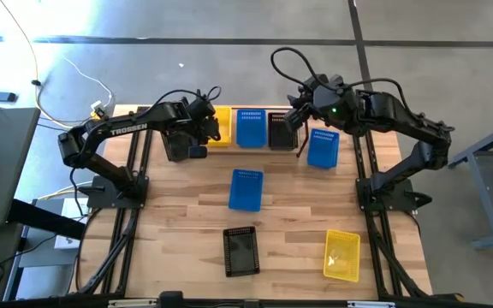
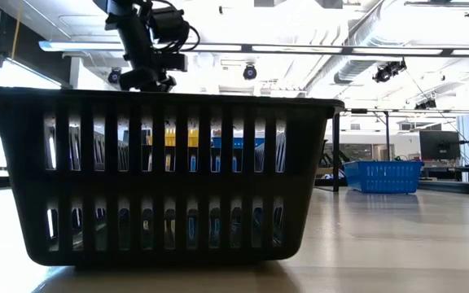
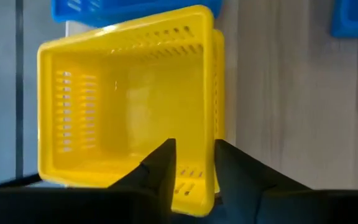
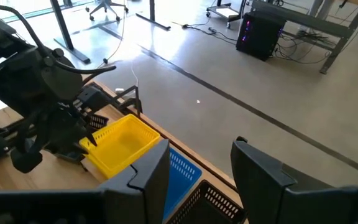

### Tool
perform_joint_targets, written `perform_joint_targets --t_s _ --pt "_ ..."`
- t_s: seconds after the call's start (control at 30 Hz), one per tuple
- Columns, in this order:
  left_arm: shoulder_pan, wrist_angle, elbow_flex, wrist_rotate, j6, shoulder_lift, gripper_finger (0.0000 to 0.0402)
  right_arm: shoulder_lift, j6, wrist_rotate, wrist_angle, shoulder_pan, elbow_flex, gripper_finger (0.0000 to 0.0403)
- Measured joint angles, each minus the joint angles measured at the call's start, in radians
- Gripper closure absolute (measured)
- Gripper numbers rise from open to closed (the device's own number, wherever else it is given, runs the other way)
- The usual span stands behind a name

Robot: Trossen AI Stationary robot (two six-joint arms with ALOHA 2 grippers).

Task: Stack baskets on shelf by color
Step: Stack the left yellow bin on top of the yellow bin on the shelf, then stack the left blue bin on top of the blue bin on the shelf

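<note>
On the shelf at the table's far edge stand yellow baskets (image 1: pixel 220 127), a blue basket (image 1: pixel 249 128) and a black basket (image 1: pixel 280 131). My left gripper (image 1: pixel 200 128) is opening on the upper yellow basket (image 3: pixel 123 99), and a second yellow rim (image 3: pixel 220 93) shows under it. My right gripper (image 4: pixel 194 171) is open and empty above the black basket (image 4: pixel 213 205). Loose on the table lie a blue basket (image 1: pixel 323 147) beside the shelf, a blue basket (image 1: pixel 246 189) in the middle, a black basket (image 1: pixel 240 251) and a yellow basket (image 1: pixel 342 254) near the front. My left gripper is astride one side wall of the upper yellow basket, near a corner, with one finger (image 3: pixel 163 165) inside the basket and one (image 3: pixel 232 171) outside. The fingers come from above, pointing down. The basket is mouth up and slightly askew over the second yellow basket below it.
In the low view the near black basket (image 2: pixel 161 179) fills the foreground and hides most of the shelf; a blue basket (image 2: pixel 383 175) shows to its right. Bare wood lies between the shelf and the front baskets. Black frame tubes (image 1: pixel 135 184) run along both table sides.
</note>
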Motion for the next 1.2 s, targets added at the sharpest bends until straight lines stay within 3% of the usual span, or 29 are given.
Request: perform_joint_targets --t_s 0.33,0.6,0.77,1.2 --pt "-0.014 -0.166 0.097 0.001 -0.101 -0.004 0.0236 0.000 0.051 -0.167 0.000 0.001 0.000 0.0247" --pt "-0.080 -0.304 0.153 0.042 -0.272 -0.026 0.0232 0.054 0.044 -0.468 -0.005 0.011 0.000 0.0247" --pt "-0.115 -0.304 0.151 0.183 -0.354 -0.079 0.0232 0.107 0.014 -0.528 -0.018 0.045 0.000 0.0247" --pt "-0.250 -0.326 0.150 0.162 -0.479 -0.229 0.0232 0.288 0.006 -0.615 -0.043 0.166 0.000 0.0247"
